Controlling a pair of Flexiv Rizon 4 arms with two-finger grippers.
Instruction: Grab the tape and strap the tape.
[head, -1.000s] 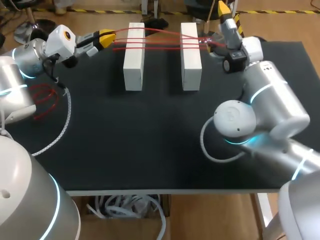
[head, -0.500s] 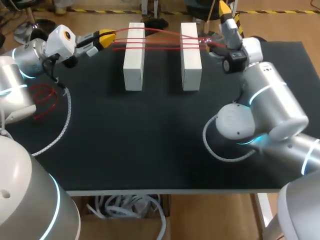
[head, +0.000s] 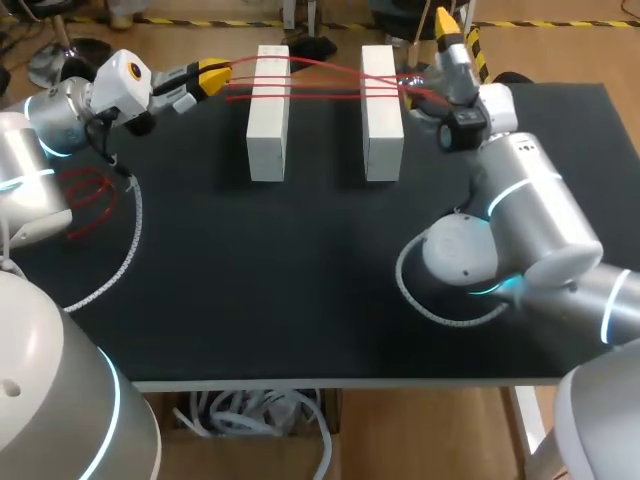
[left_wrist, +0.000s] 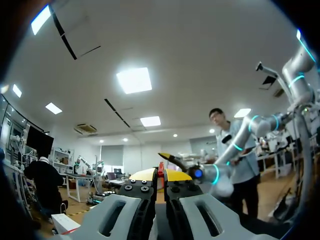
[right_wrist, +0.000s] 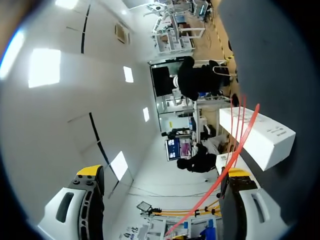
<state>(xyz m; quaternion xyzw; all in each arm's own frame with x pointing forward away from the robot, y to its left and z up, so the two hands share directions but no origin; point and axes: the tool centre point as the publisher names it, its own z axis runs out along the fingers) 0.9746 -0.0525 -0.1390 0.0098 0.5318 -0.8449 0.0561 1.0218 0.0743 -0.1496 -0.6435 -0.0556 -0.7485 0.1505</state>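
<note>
At the far left of the counter (head: 300, 280), the left end effector (head: 212, 76) lies nearly level, pointing right toward the left white block (head: 268, 112). In its wrist view the two yellow tips are pressed together with the red tape (head: 325, 90) pinched between them. Near that arm's base, loose red loops (head: 88, 198) lie at the counter's left edge.

From the left end effector the tape runs right in several taut strands. They cross the far end of the left block, span the gap, and cross the far end of the right white block (head: 382, 112). The two blocks stand parallel and well apart.

Just right of the right block the strands gather beside the right end effector (right_wrist: 164, 172), at the far right. Its fingers are spread wide. One strand runs close along the inner side of one finger (right_wrist: 239, 175), while the other finger (right_wrist: 90, 172) stands well apart from it, so nothing is clamped.
</note>
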